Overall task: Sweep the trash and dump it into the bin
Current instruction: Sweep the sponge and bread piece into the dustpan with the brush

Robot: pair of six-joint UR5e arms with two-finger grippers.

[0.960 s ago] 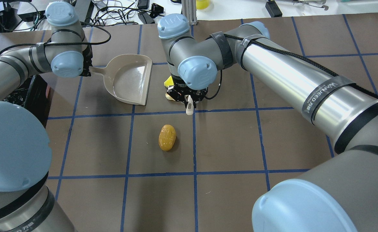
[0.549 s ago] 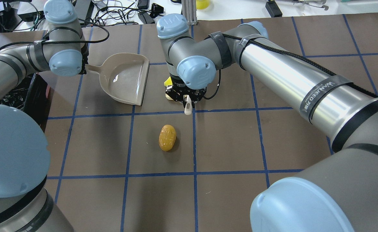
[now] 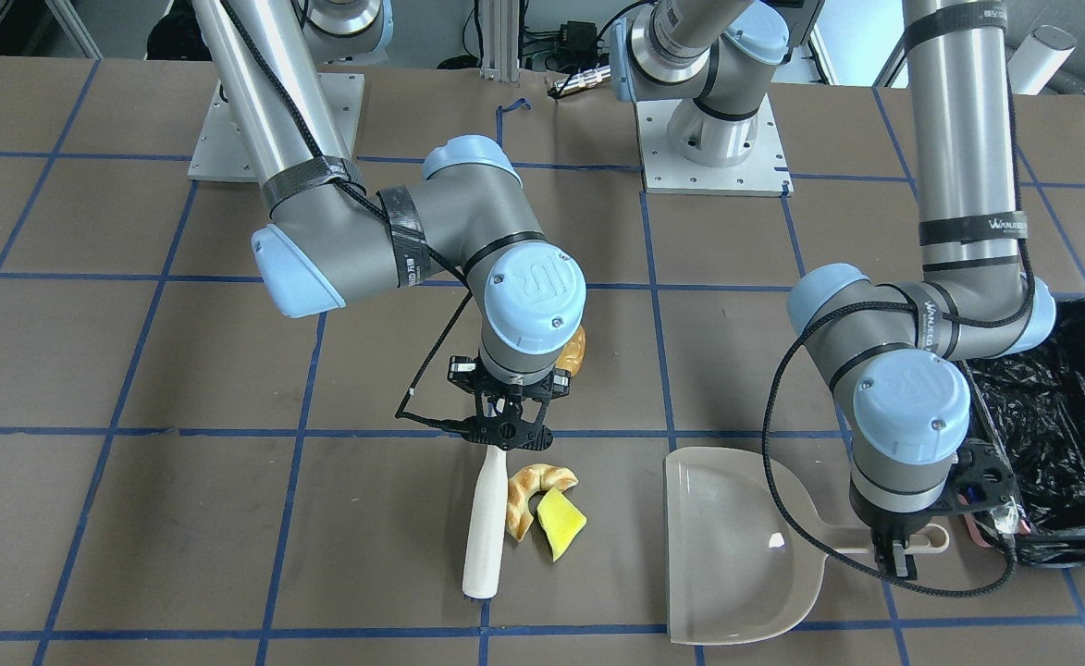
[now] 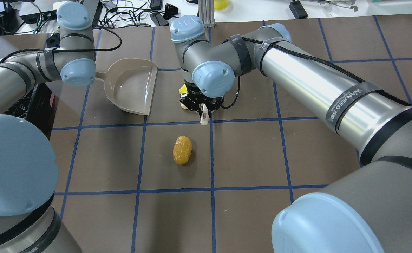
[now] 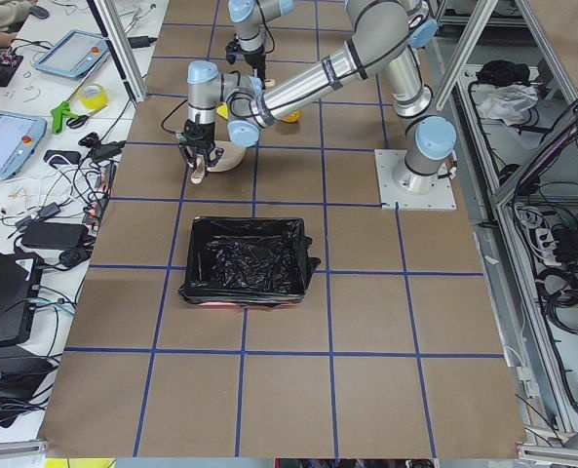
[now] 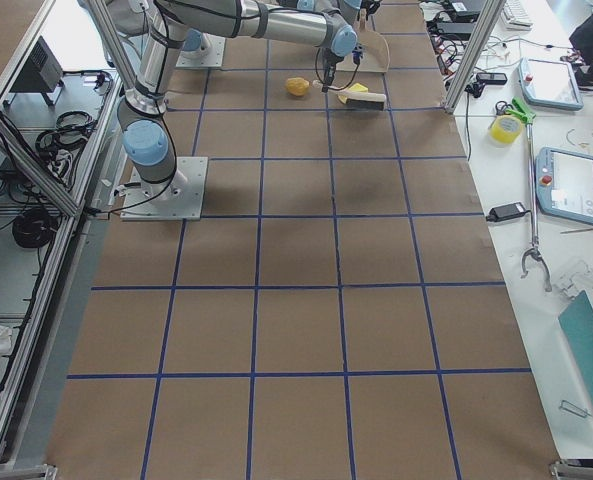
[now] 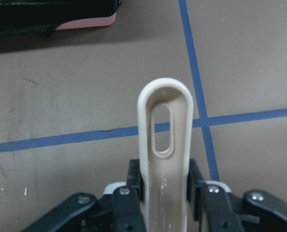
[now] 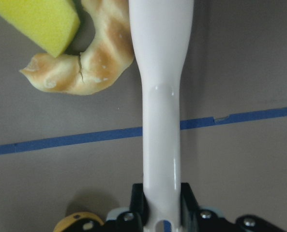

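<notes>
My right gripper (image 3: 505,435) is shut on the white handle of a brush (image 3: 485,527) that lies along the table. In the right wrist view, the croissant (image 8: 85,67) touches the handle's side (image 8: 160,96) and the yellow sponge (image 8: 34,19) sits against the croissant. Both also show in the front view, the croissant (image 3: 531,495) beside the sponge (image 3: 560,523). The golden potato (image 4: 182,150) lies alone nearer the robot. My left gripper (image 7: 163,193) is shut on the beige dustpan's handle (image 7: 163,145). The dustpan (image 3: 736,555) is empty. The black-lined bin (image 3: 1060,435) stands beside my left wrist.
The table is brown with blue tape grid lines. The dustpan's open edge (image 4: 146,105) faces the brush across a gap of bare table. The bin's pink edge (image 7: 85,21) shows just beyond the dustpan handle. Cables and tools lie past the far table edge (image 4: 139,15).
The left arm has shifted the dustpan a little to the left, away from the brush, and turned it slightly. The right gripper with the brush has edged slightly left.
</notes>
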